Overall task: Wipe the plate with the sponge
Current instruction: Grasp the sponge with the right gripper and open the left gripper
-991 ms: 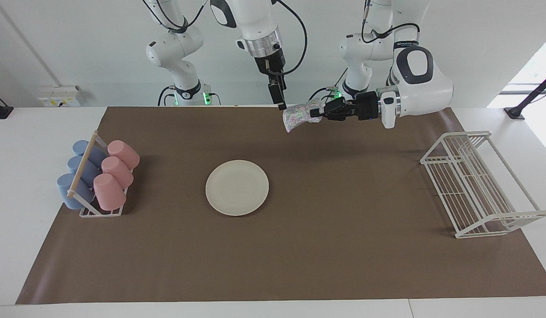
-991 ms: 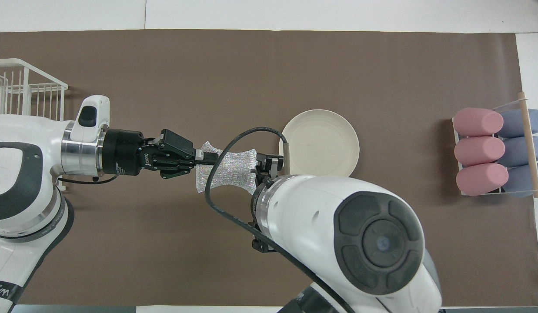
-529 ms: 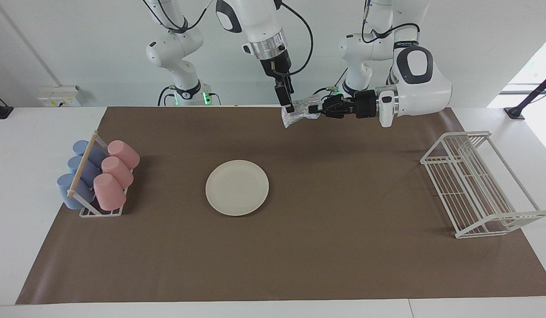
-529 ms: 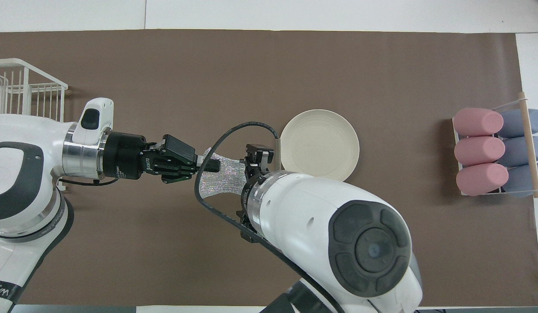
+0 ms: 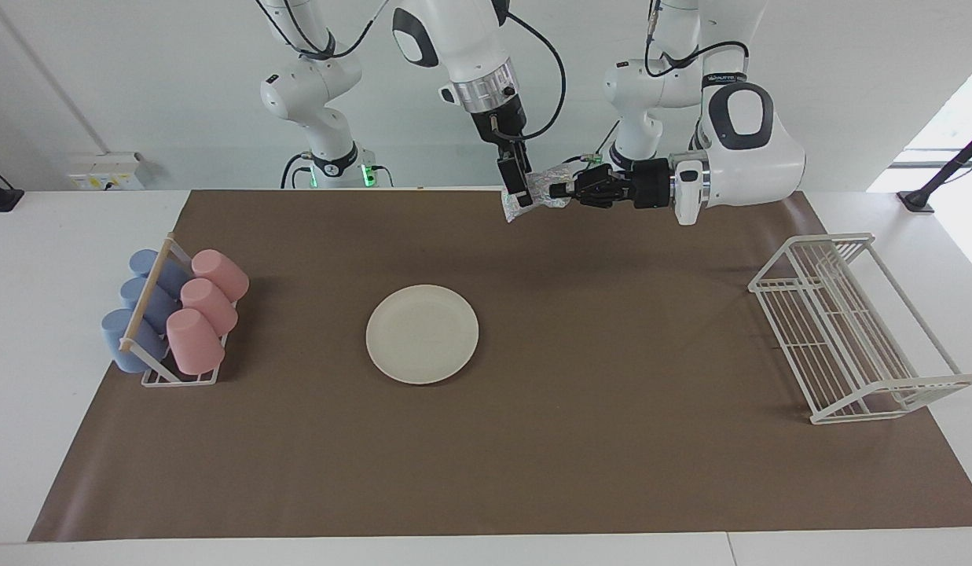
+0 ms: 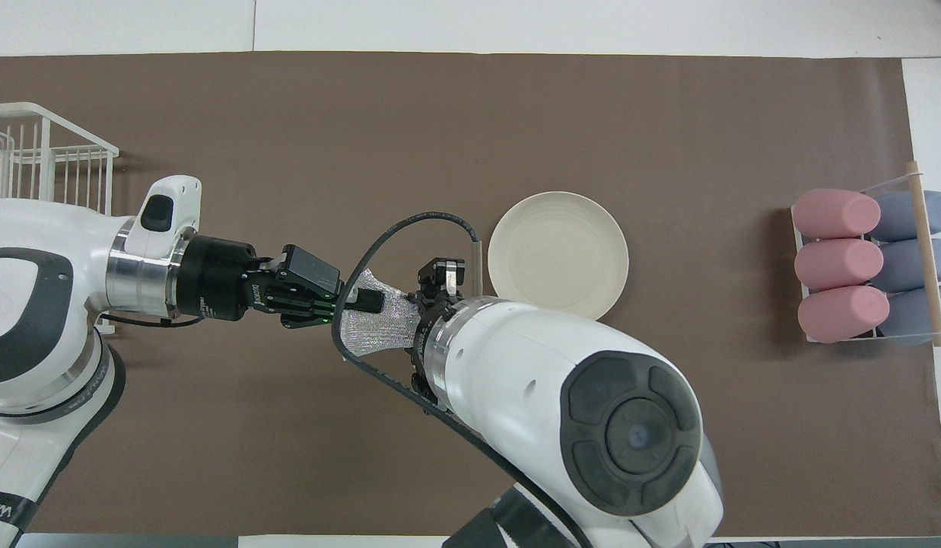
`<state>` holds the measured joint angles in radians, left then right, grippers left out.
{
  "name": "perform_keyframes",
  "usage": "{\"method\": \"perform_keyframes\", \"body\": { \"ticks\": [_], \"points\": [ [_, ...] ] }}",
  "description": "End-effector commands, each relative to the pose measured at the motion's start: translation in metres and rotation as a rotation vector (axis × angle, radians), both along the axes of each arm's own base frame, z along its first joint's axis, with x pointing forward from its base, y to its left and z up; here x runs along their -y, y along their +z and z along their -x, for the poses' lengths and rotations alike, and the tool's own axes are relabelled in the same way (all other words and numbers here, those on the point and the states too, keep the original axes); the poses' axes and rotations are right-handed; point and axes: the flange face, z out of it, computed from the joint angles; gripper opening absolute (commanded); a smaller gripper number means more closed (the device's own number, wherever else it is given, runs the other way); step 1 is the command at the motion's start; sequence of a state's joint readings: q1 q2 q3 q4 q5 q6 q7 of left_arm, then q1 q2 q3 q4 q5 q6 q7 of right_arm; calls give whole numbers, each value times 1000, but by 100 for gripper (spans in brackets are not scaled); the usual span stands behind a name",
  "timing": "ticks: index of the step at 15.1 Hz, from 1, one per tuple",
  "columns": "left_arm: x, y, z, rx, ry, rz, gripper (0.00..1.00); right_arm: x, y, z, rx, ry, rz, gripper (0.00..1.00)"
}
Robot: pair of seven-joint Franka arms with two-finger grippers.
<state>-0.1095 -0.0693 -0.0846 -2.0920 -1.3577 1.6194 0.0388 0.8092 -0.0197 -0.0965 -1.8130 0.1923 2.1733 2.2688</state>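
My left claw (image 5: 563,191) is up in the air over the brown mat (image 5: 611,440), by the bench edge nearest my bases, clenched on one end of the sponge (image 5: 542,191). The sponge hangs off the mat, speckled silver, stretched sideways between my two claws. My right claw (image 5: 520,192) comes down from above onto the sponge's other end, one finger (image 5: 523,185) lying against it; I cannot tell whether it has a grip. In the overhead view the right arm's wrist covers most of that end, with only the middle of the sponge (image 6: 375,327) showing beside the left claw (image 6: 364,298).

The plate (image 5: 422,334) lies flat on the mat near the bench's middle, bare, well apart from both claws and the sponge, toward the right arm's end from them. It shows almost whole from above (image 6: 558,254).

A cup rack (image 5: 165,322) with three pink and three blue cups sits at the right arm's end of the mat. A white wire rack (image 5: 851,330) stands at the left arm's end.
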Motion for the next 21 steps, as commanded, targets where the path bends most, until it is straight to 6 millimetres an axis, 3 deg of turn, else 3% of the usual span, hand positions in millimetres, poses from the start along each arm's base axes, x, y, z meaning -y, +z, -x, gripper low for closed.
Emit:
{"method": "perform_keyframes", "body": {
  "ticks": [1, 7, 8, 9, 10, 14, 17, 19, 21],
  "points": [
    [-4, 1, 8, 8, -9, 18, 0, 1, 1, 1, 0, 5, -14, 0],
    [0, 1, 10, 16, -27, 0, 0, 1, 1, 1, 4, 17, -9, 0],
    [0, 3, 11, 24, -32, -14, 5, 1, 1, 1, 5, 20, -8, 0],
    [0, 5, 13, 22, -32, -23, 64, 1, 1, 1, 7, 24, -8, 0],
    [-1, 6, 13, 19, -29, -25, 100, 2, 0, 1, 8, 27, -6, 0],
    [-9, 10, 13, 31, -55, -136, 100, 12, -11, 0, 10, 85, 36, 0],
    [-20, 5, 11, 78, -106, -309, 100, 52, -46, -10, 30, 234, 112, 0],
    [-29, 0, 8, 109, -123, -435, 100, 67, -77, -28, 41, 290, 145, 0],
    [-40, -7, 7, 154, -157, -564, 100, 74, -130, -46, 68, 318, 174, 0]
  ]
}}
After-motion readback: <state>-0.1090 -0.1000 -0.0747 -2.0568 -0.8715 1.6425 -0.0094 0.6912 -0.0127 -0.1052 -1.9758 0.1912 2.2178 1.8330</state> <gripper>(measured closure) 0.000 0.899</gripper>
